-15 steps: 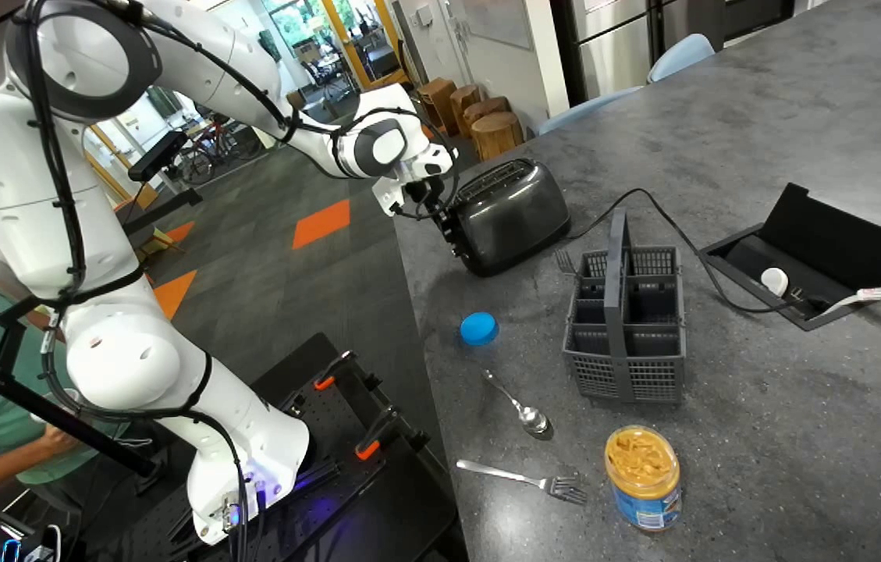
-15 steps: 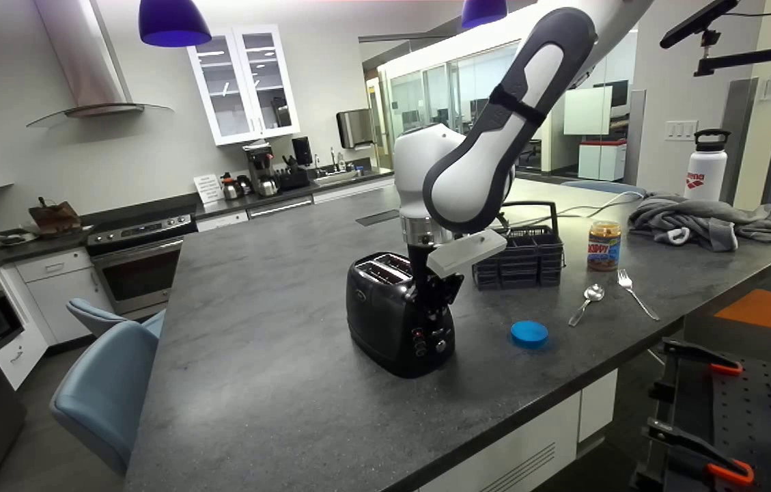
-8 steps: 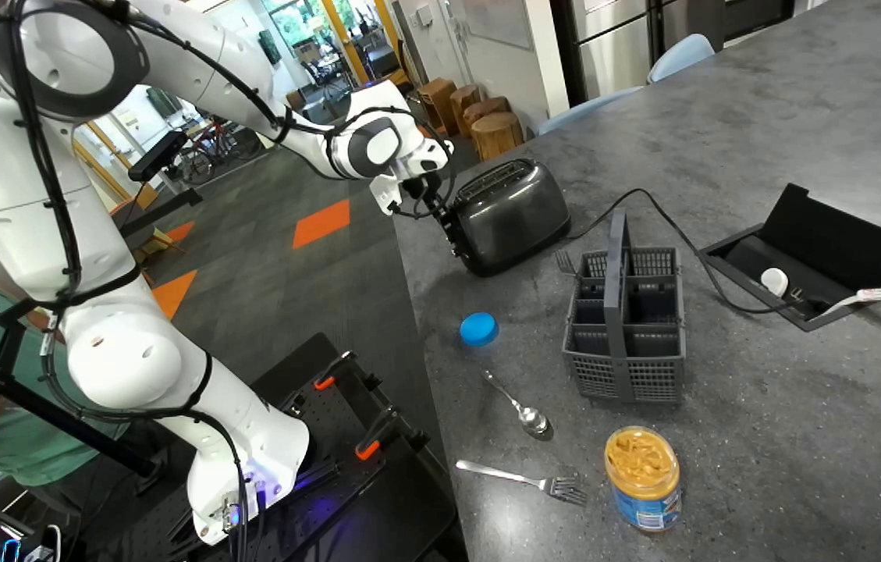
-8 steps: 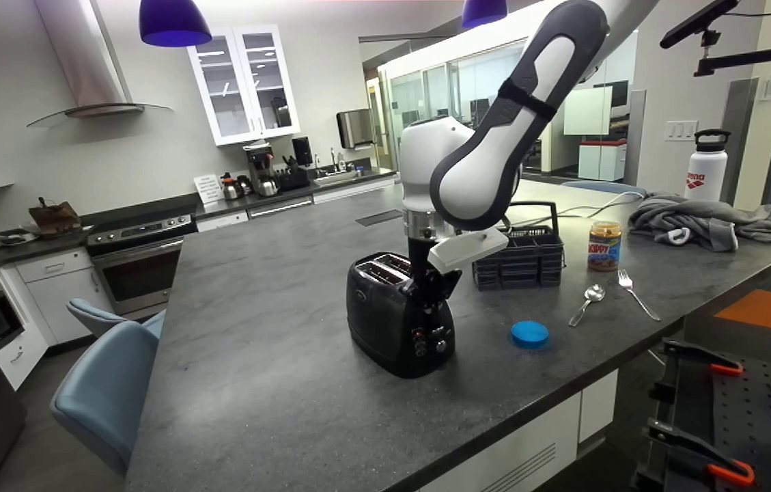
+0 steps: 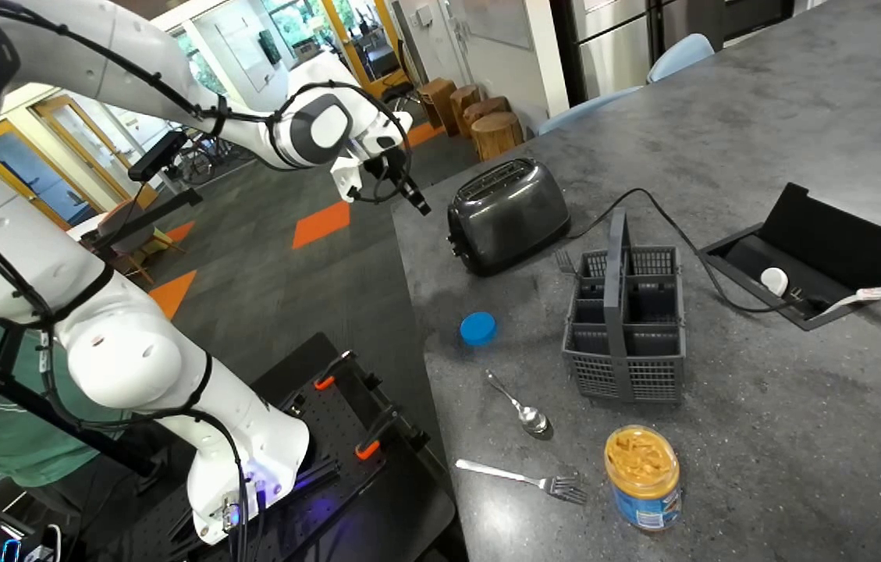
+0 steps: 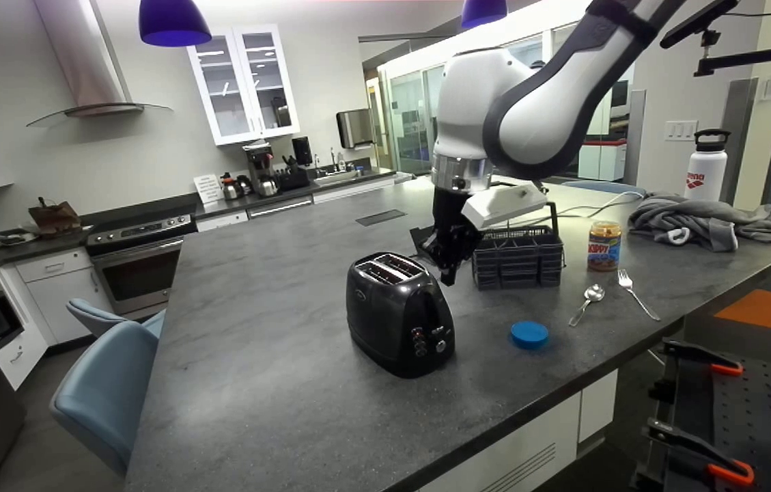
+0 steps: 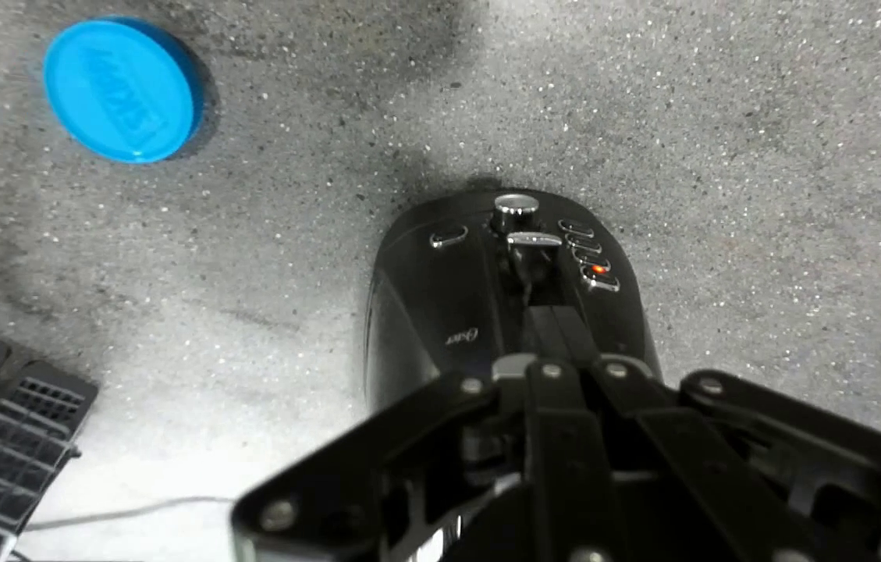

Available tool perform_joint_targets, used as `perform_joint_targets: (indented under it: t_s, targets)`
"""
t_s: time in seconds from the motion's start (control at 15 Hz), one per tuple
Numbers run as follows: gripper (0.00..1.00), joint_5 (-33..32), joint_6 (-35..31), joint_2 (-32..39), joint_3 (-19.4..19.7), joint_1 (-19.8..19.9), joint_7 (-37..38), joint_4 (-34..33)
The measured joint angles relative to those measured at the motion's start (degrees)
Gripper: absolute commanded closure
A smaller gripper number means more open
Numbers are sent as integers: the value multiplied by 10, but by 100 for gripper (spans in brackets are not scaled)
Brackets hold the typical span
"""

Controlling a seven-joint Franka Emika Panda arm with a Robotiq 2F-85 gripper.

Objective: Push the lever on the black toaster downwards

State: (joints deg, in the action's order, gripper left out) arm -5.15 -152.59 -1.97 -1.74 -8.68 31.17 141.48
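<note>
- At far left in the wrist view we see part of the basket, well apart from the work.
- Next is the lid, lying flat on the counter, out of our way.
- In the middle the toaster stands upright on the counter. In both exterior views it sits where it does half a second ago, so we judge that it has not slid.
- On its front comes the dial, then the lever just beside it. In an exterior view the track above the lever looks bare, so we read the lever as down.
- Slightly right of that is our gripper, its jaws pressed together with nothing between them. Here is the change: half a second ago it is up against the toaster's front; now it stands off in both exterior views. The lever seems to stay low without it, so we judge the push made and holding.
- Farthest right a light glows orange, which probably means toasting is on. We would only back away, watching for the lever to pop up.
</note>
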Motion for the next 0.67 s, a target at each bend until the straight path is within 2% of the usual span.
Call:
perform_joint_targets:
  t_s: [0.33,0.67]
  targets:
    - [100,-7,3,-101,-29,17,5,61]
    - [100,-1,3,-154,-54,33,5,96]
